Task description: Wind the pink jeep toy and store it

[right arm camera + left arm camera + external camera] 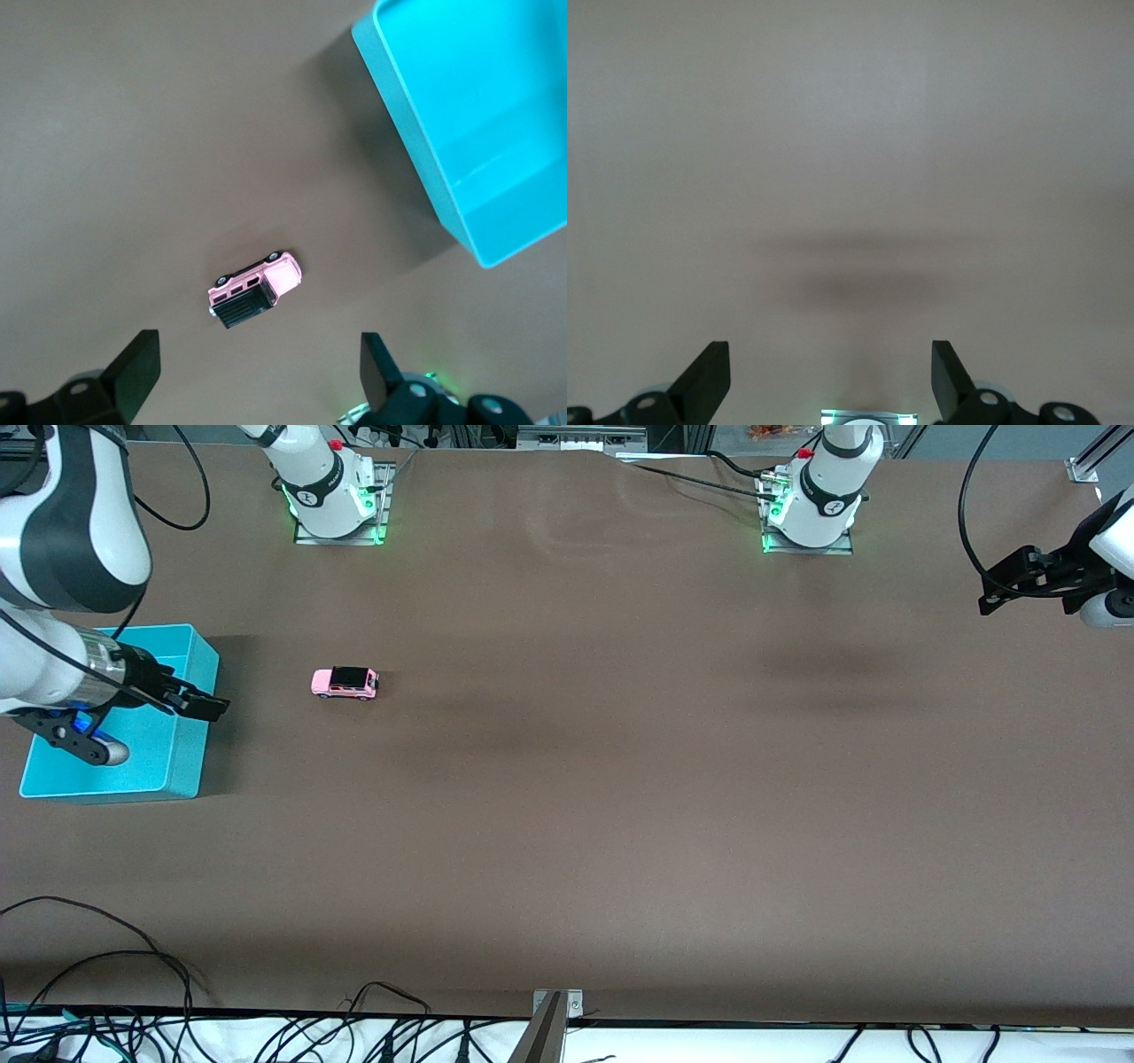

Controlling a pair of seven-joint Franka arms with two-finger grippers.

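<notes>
A: Front view: pink jeep toy (345,683) sits on the table (620,797) near the cyan bin (190,731); right gripper (190,701) hovers over the bin, jaws wide.

B: Left wrist: left gripper (831,376) spread wide over bare table, waiting.

A: Right wrist: I see the jeep upright, apart from the bin. I'd judge it light, rigid, slick; I'd pinch its flat sides.

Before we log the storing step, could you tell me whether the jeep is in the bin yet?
Out. The jeep stands on its wheels on the bare table, beside the bin and apart from it; neither gripper holds it.
</notes>
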